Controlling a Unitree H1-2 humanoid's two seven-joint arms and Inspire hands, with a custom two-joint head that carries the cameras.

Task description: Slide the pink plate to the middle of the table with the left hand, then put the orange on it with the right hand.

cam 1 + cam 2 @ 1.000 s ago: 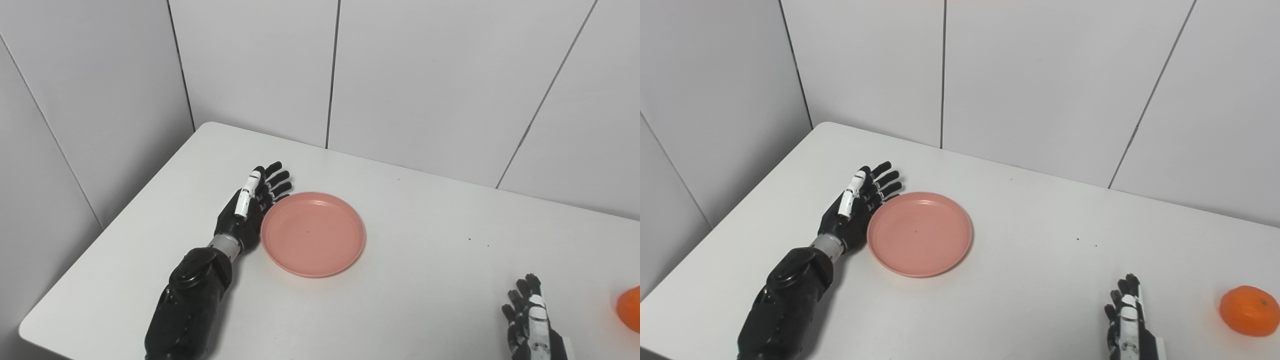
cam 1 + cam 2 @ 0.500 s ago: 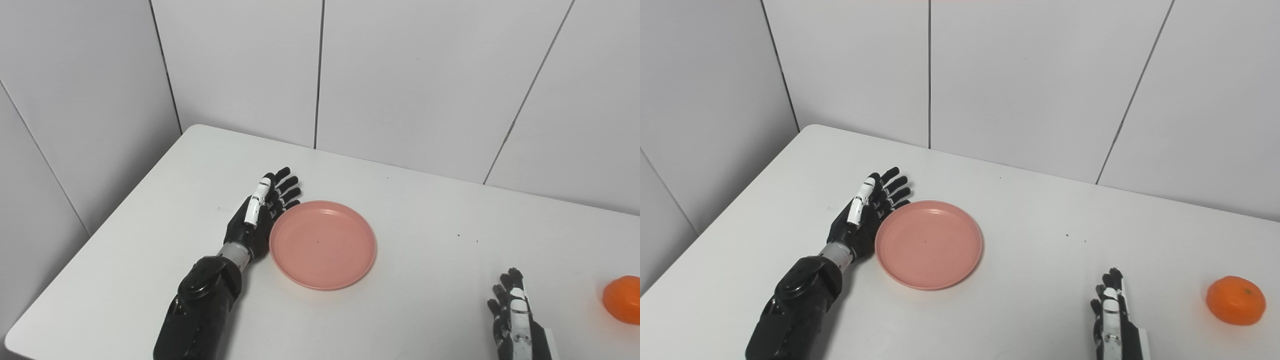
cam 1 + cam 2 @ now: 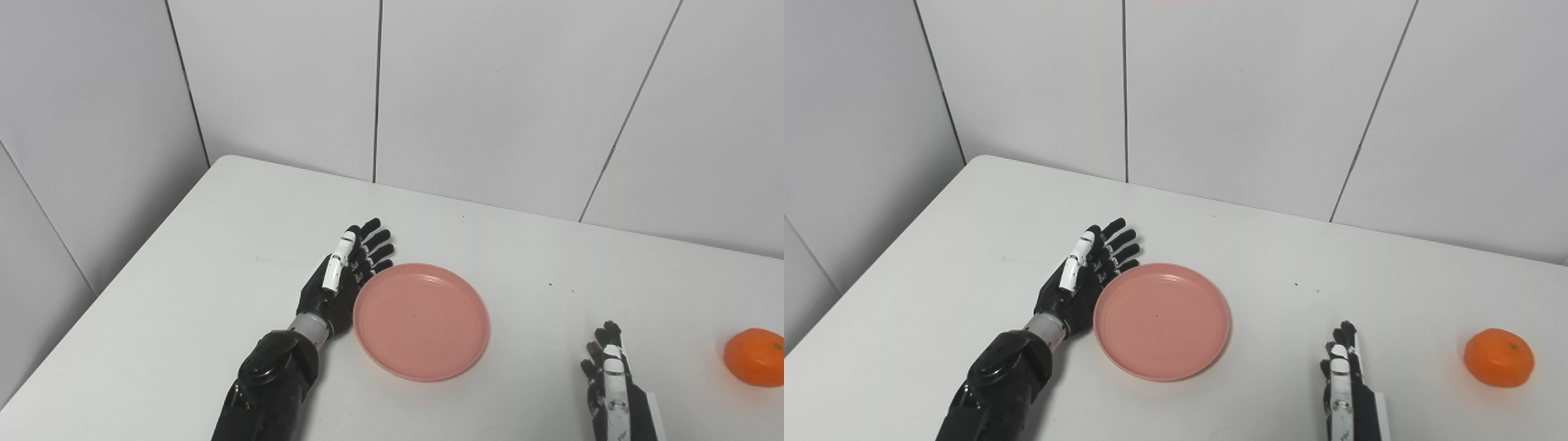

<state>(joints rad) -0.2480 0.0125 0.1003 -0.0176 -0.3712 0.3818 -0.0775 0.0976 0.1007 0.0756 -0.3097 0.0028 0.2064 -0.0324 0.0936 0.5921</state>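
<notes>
- Table (image 3: 968, 257): white, rounded corners, filling the lower two thirds of the frame; a few small dark specks on its surface right of centre.
- Pink plate (image 3: 1161, 320): round, shallow, raised rim, lying flat just left of the frame's centre in the lower half; nothing on it.
- Left hand (image 3: 1082, 278): black with a white strip along one finger, set edge-on against the plate's left rim, palm facing the plate. Fingers (image 3: 375, 245) straight and slightly fanned, pointing toward the upper right, grasping nothing. The lower fingertips lie right at the plate's upper-left rim. Its black forearm runs down to the bottom edge, left of centre.
- Right hand (image 3: 1344, 380): black with white strips, at the bottom edge right of centre, edge-on to the camera, fingers extended upward and released, holding nothing. It stands apart from the plate on its left and well apart from the fruit on its right.
- Orange (image 3: 1499, 358): round, bright, resting on the table at the lower right of the frame, untouched, well apart from the plate.
- Wall panels (image 3: 1237, 92): pale grey, with thin dark seams, filling the upper part of the frame behind the table.
</notes>
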